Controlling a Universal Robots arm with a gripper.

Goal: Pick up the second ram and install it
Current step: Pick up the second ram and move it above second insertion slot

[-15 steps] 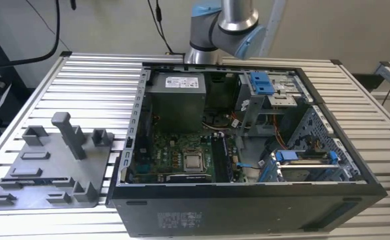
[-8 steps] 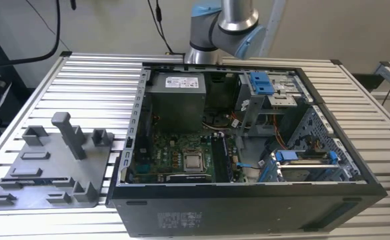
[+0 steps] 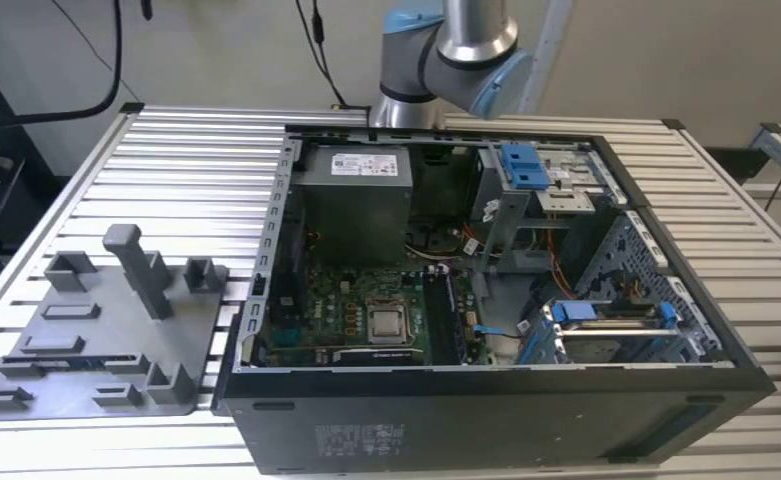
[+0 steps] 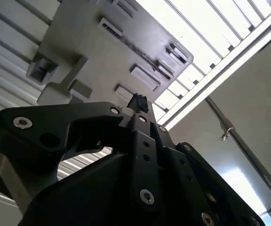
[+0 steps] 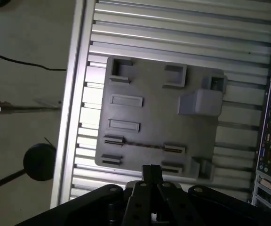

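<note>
Grey plastic tray (image 5: 159, 117) on the slatted bench (image 3: 163, 150) carries the second ram (image 5: 145, 145), which stands on edge between two end clips. Our pincer (image 5: 152, 170) hovers over the tray, clenched on nothing. We judge a clean pick needs the jaws squared to the stick's thin faces (and centred lengthwise). Stickers on the computer case (image 3: 497, 420) are too small to read.
</note>
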